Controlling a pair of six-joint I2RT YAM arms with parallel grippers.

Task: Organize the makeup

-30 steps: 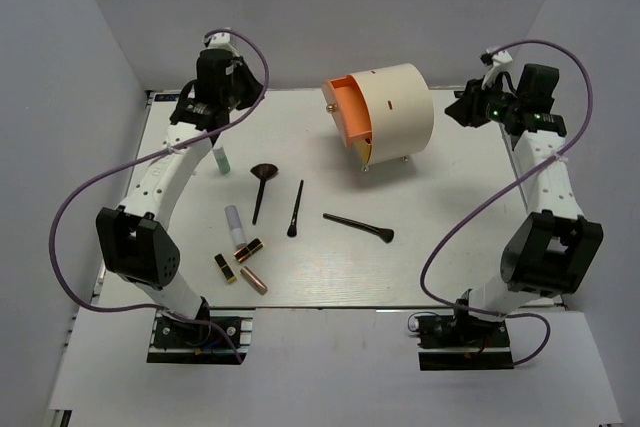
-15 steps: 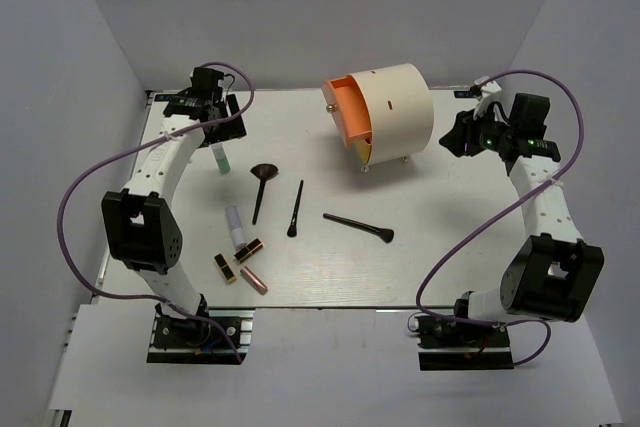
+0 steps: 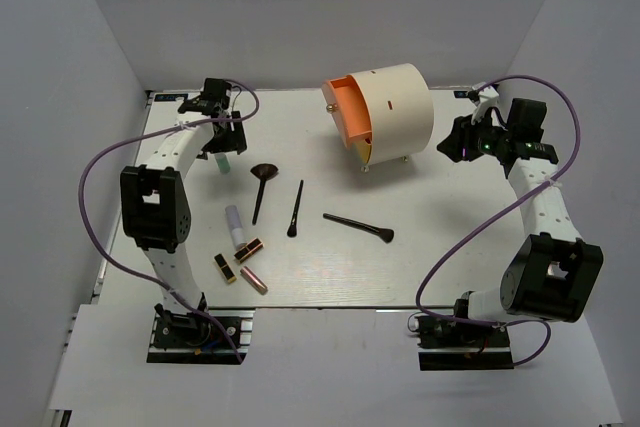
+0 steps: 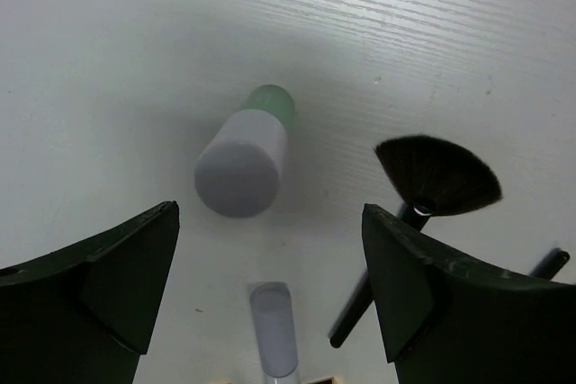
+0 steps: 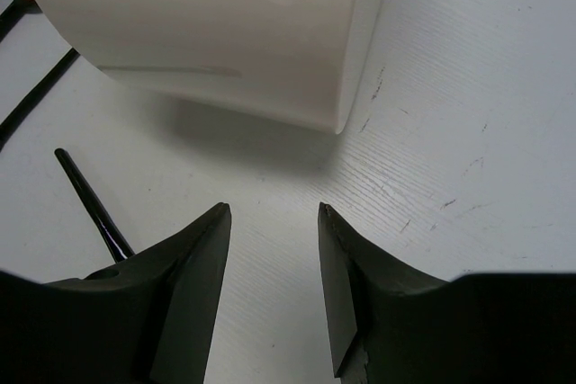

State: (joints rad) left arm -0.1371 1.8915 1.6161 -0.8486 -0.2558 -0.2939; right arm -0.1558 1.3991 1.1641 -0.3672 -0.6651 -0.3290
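The makeup lies on the left half of the table. A fan brush, a thin brush and a third brush are spread out. Three lipsticks cluster near the front, beside a lying white tube. A green tube with a white cap stands upright at the back left. My left gripper hangs open just above it, touching nothing; the fan brush head shows to its right. Beside the cream cylinder, my right gripper is open over bare table.
The cream cylinder with an orange drawer front stands at the back centre on small feet. A black brush handle shows left of the right fingers. White walls close in the table on three sides.
My left gripper has come down over the upright green tube and gone from shut to wide open. My right gripper has shifted toward the front of the table and opened wider.
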